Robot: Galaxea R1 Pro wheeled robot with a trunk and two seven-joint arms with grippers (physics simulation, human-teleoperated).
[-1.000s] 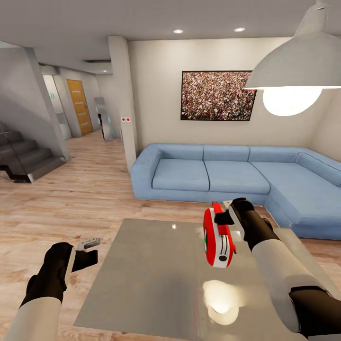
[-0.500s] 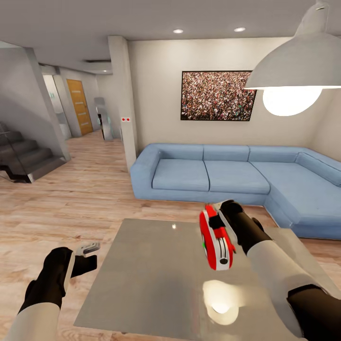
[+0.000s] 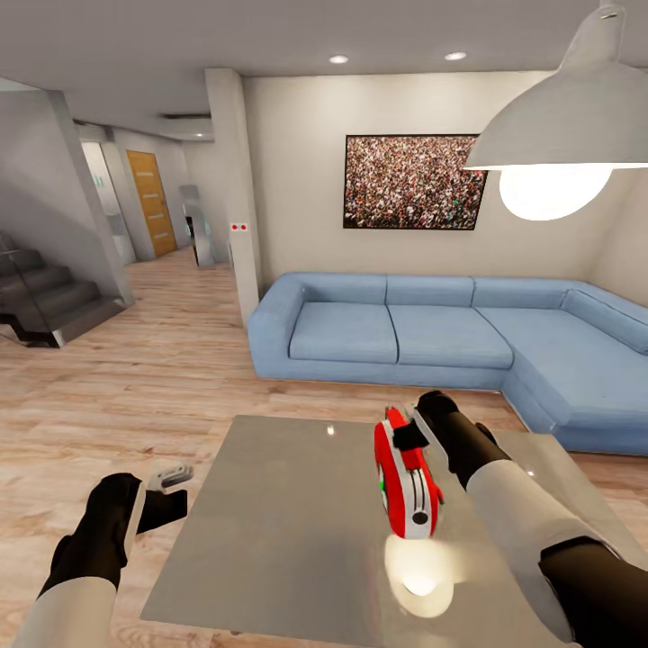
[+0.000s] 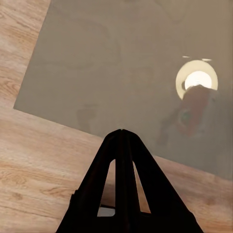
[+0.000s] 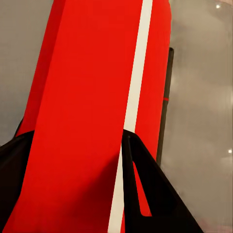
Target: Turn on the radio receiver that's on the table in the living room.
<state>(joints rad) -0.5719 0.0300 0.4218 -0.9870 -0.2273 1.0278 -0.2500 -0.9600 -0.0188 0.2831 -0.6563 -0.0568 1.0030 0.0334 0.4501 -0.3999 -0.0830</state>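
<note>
Since a second ago, right claw (image 3: 402, 430) with the radio receiver (image 3: 407, 481) drifts lower and slightly leftward over the surface (image 3: 288, 531); left arm barely shifts, camera steady. Right claw pinches the receiver from either side, one finger (image 5: 145, 194) lying across its white band; receiver held above the grey top, tilted, edge-on, not resting on it. Left claw (image 3: 167, 490) hangs off the surface's left edge above the plank floor (image 3: 135, 387), fingers pressed together, tips meeting in its wrist view (image 4: 121, 133).

Surface: grey, glossy, rectangular; mirrors the lamp glow as a bright round patch just below the receiver, and a dim red reflection of the receiver shows beside that patch in the left wrist view.

Room: blue L-shaped sofa (image 3: 432, 337) beyond the surface, crowd picture (image 3: 412, 181) on the wall above it, white pendant lamp (image 3: 567, 126) upper right, stairs (image 3: 45, 301) at far left, orange door (image 3: 151, 202) down the hallway
</note>
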